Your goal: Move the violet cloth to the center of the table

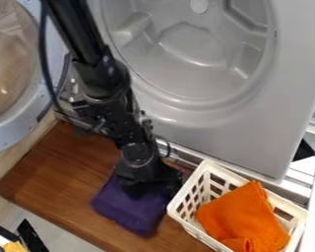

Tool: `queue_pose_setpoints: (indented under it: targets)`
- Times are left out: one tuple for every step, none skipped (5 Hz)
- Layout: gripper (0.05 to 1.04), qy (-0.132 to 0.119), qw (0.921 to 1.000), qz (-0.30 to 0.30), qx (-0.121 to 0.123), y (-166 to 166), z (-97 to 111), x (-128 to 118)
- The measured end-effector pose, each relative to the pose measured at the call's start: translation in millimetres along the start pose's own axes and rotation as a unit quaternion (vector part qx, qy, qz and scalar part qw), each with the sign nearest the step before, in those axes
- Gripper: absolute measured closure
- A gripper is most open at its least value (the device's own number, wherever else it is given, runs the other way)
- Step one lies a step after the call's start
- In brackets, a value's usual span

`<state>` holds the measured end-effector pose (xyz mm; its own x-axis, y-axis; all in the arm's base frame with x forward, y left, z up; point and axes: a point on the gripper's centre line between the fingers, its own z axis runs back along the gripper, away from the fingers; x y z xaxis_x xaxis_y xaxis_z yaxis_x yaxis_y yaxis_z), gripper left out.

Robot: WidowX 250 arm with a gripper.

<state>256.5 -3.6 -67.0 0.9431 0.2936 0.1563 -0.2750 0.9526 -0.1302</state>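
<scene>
The gripper hangs down over the wooden table, directly above the violet cloth. Its lower end covers the cloth's upper part, and how the fingers stand is hidden. The cloth lies bunched on the wood, just left of the white basket, with its lower part in view.
A white basket holding an orange cloth stands at the lower right. Behind the table is a grey machine front with a round opening; its round door hangs at the left. A black and yellow object is at the lower left corner.
</scene>
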Motion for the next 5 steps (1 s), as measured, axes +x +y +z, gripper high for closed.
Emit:
queue_pose_setpoints:
  targets:
    - [0.083, -0.014, 0.9999, 0.005, -0.005, -1, 19, 8]
    - [0.083, -0.035, 0.9993, 0.008, -0.011, -2, 39, 16]
    - [0.083, -0.055, 0.9982, 0.012, -0.020, -1, 59, 21]
    - [0.083, -0.071, 0.9970, 0.007, -0.030, -2, 78, 22]
    - [0.083, -0.053, 0.9979, -0.012, -0.036, 0, 78, 18]
